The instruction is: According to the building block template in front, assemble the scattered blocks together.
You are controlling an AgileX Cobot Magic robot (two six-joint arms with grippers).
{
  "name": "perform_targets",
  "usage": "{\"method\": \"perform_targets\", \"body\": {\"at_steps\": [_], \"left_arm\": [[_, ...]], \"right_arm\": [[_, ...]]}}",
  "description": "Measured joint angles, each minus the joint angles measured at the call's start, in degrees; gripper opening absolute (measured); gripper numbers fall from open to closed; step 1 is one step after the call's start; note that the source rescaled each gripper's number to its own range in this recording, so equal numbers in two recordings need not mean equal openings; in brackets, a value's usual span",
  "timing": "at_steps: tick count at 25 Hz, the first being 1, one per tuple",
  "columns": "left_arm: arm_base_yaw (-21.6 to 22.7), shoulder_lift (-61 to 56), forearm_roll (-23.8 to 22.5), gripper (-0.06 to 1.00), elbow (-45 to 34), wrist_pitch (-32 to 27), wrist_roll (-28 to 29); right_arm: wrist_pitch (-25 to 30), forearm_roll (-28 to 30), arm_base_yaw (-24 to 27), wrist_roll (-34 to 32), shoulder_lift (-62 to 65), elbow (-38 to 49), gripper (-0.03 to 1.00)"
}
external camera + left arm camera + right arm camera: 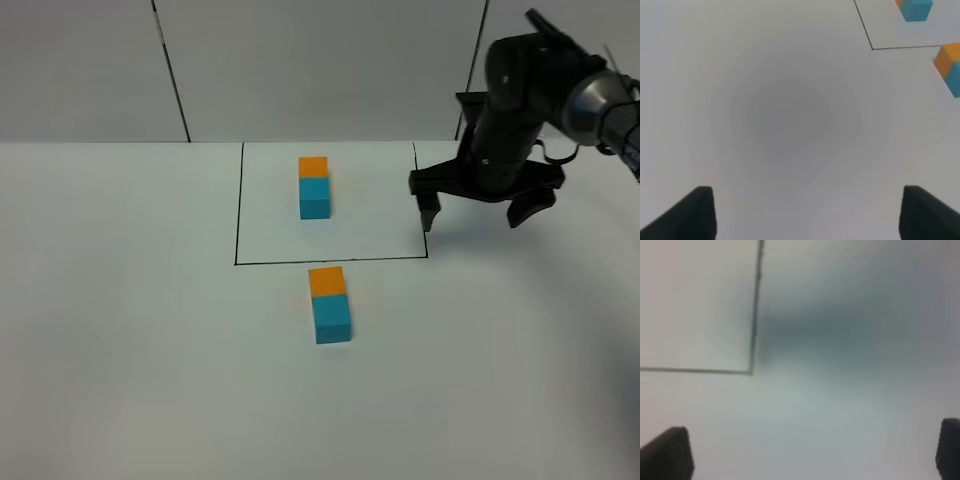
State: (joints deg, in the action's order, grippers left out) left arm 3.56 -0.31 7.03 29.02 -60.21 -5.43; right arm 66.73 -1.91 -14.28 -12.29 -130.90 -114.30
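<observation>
Orange cube and teal-blue cube sitting joined outside the outline; right hand, fingers apart and empty, hovering nearby, well clear of the template

1. On my overhead feed, the right arm is glossy black with a silver band near the wrist joint.
2. Thin black cables loop beside its gripper.
3. My left gripper shows matte black fingertips.
</observation>
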Motion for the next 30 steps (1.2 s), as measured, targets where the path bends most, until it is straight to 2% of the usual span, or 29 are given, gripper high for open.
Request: {"method": "perform_targets", "body": {"at_steps": [8,12,17,24,30], "left_arm": [[0.0,0.0,0.0,0.68,0.0,0.0,0.12],[0.0,0.0,0.0,0.68,0.0,0.0,0.12],[0.0,0.0,0.0,0.68,0.0,0.0,0.06],[0.0,0.0,0.0,0.68,0.0,0.0,0.06],[0.0,0.0,0.0,0.68,0.0,0.0,0.06]], "right_arm": [[1.38,-0.81,8.64,7.46,3.35,0.0,1.0],[1.94,-0.85,11.68,11.47,5.75,3.13,1.0],[-0.91,0.32,12.89,13.1,12.3,11.88,1.0],[-6.82,3.88,13.19,13.38,27.99,28.49,1.0],[-7.22,6.67,13.19,13.04,46.75,44.34,1.0]]}}
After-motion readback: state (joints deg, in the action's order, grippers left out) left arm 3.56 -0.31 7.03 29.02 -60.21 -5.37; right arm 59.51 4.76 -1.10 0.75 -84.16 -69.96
